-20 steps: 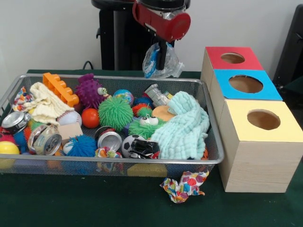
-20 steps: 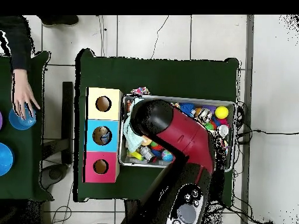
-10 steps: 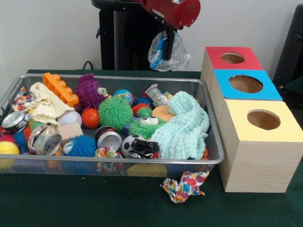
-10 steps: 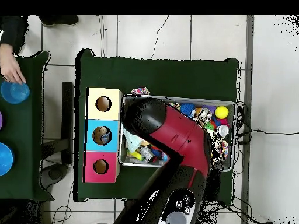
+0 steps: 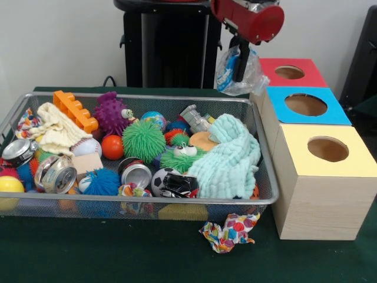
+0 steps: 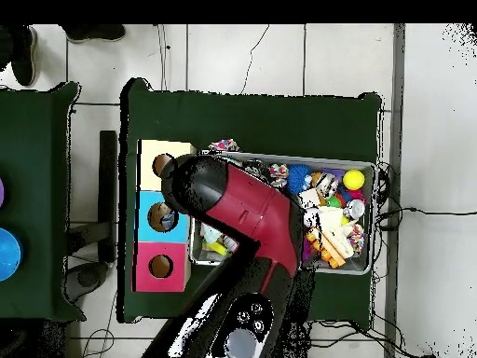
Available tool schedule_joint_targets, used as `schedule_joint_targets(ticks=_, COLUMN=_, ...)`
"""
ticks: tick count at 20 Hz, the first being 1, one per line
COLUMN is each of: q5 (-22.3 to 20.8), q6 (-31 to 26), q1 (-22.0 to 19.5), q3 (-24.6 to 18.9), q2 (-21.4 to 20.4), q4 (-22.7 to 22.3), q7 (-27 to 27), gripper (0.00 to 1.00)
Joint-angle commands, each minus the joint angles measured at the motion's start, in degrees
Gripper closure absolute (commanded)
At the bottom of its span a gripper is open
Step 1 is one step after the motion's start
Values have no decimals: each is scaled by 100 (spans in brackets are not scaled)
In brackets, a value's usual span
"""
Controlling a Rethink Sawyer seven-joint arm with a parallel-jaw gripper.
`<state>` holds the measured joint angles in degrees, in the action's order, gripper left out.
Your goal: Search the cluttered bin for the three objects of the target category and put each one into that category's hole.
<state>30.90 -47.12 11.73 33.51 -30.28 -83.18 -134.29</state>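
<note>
My gripper [image 5: 239,76] hangs above the bin's far right corner, just left of the red box [image 5: 306,79]. It is shut on a crumpled clear plastic bag with blue print [image 5: 225,71]. Three boxes stand in a row to the right of the bin, each with a round hole: red [image 5: 289,72], blue [image 5: 305,104] and yellow [image 5: 327,148]. The wire mesh bin [image 5: 147,201] holds spiky balls, crushed cans, cloths and toys. In the overhead view the red arm [image 6: 242,210] covers the gripper, the bag and the near side of the boxes [image 6: 149,216].
A mint cloth [image 5: 227,159] lies heaped at the bin's right end, with crushed cans [image 5: 136,174] near the front. A crumpled spotted wrapper [image 5: 230,230] lies on the green table before the bin. Part of a person [image 6: 19,51] shows at the overhead view's upper left edge.
My gripper has carried the plastic bag from above the bin's far rim rightward, up to the red box. The person's hand and the blue bowl by it are gone from the side table.
</note>
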Motion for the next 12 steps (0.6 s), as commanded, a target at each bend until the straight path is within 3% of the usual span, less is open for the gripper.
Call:
schedule_joint_targets(ticks=1, q5=198, q6=26, q1=-34, q3=-377, q2=340, q4=-52, q7=-1712, gripper=100)
schedule_joint_targets(ticks=12, q5=259, q6=75, q1=48, q3=-417, q2=508, q4=115, q7=-1987, gripper=100)
